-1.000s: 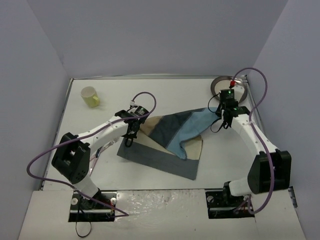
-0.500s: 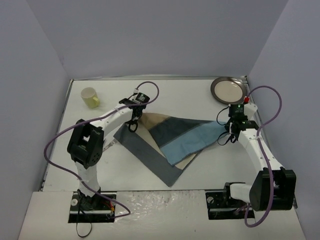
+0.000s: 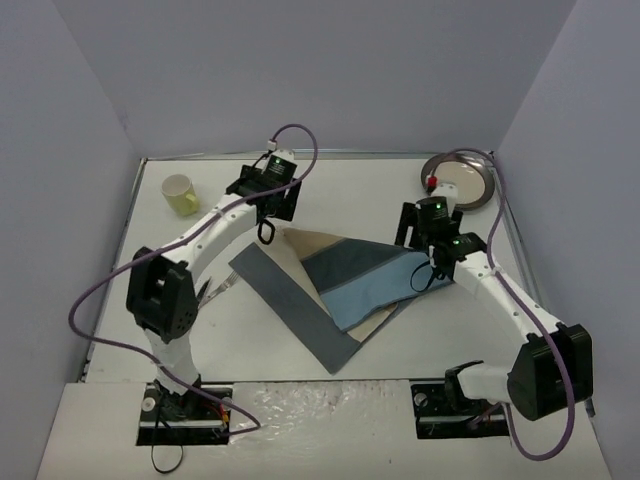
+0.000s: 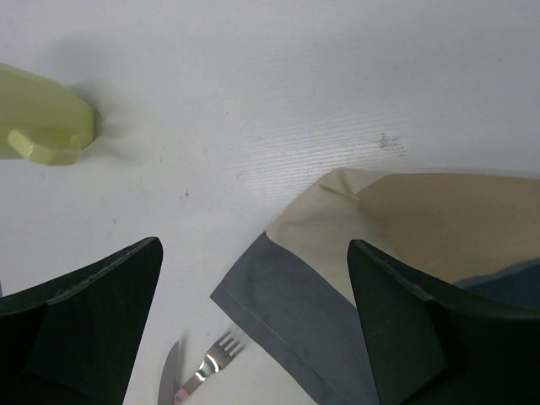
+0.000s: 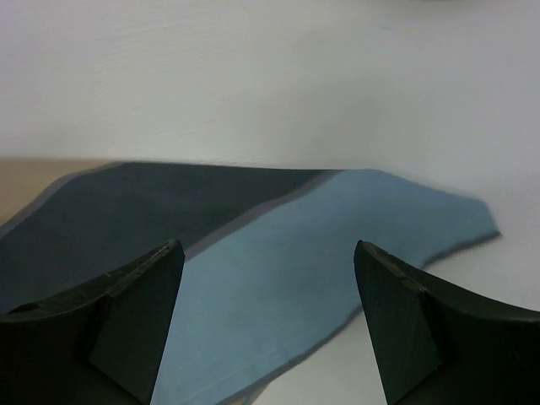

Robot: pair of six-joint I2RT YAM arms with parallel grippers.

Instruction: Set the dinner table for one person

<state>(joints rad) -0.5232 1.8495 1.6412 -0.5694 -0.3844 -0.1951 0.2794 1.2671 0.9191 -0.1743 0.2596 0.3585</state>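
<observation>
The white dinner table carries a striped blue, grey and beige placemat, folded over and askew at the middle. My left gripper hangs open and empty over the table by the placemat's back corner; in the left wrist view the beige and grey cloth lies at the right. My right gripper is open and empty well above the placemat's right corner; in the right wrist view the light blue stripe lies between the fingers.
A yellow-green mug stands at the back left and shows in the left wrist view. A round plate lies at the back right. A fork and a knife lie left of the placemat. Lavender-grey walls surround the table.
</observation>
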